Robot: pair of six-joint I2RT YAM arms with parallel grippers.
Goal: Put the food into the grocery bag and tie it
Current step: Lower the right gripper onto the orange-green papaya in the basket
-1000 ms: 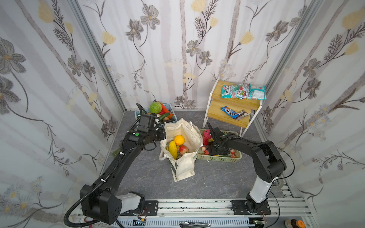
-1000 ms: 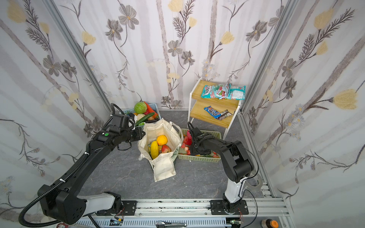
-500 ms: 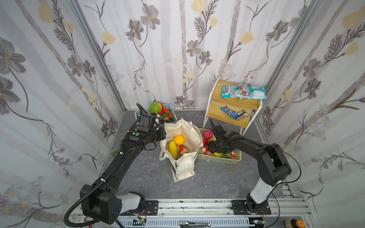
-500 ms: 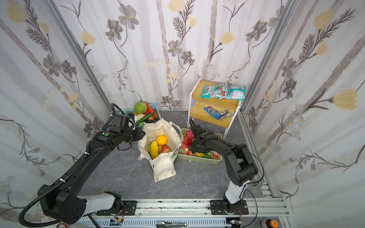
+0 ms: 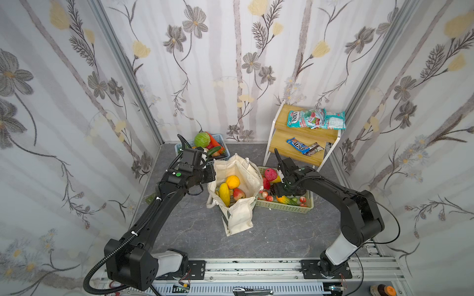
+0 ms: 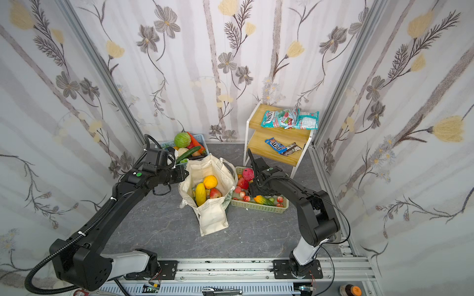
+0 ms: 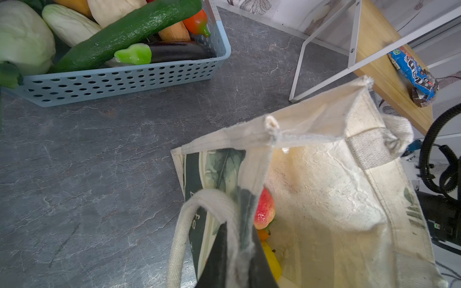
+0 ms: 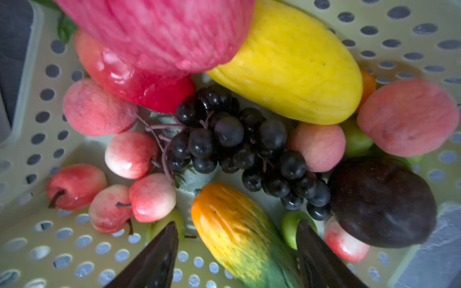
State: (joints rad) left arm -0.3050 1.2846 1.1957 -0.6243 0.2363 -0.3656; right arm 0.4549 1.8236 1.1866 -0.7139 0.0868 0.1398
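Note:
The cream grocery bag (image 5: 239, 166) (image 6: 205, 166) stands open mid-floor, its leaf-print side (image 7: 219, 169) showing in the left wrist view. Inside lie a round orange (image 5: 232, 181) (image 6: 210, 181), a yellow oblong fruit (image 5: 224, 194) (image 6: 200, 194) and a red fruit (image 7: 265, 209). My left gripper (image 5: 211, 175) (image 7: 238, 232) is shut on the bag's rim beside a loop handle (image 7: 182, 232). My right gripper (image 5: 275, 191) (image 8: 236, 224) hangs open in the pale green basket (image 5: 284, 208) (image 8: 74, 249), its fingers either side of an orange-to-green oblong fruit (image 8: 237, 239), not touching it.
The green basket also holds black grapes (image 8: 237, 147), a yellow fruit (image 8: 294, 69) and small red fruits. A blue basket (image 7: 124, 77) (image 5: 179, 148) of vegetables, among them a pale white-green one (image 7: 67, 23), stands behind the bag. The wooden shelf (image 5: 302, 133) carries teal packets (image 5: 315, 119) and a blue packet (image 5: 298, 145).
My right wrist has risen and shifted a little inside the green basket, with its jaws still apart. The left arm and the bag have kept still.

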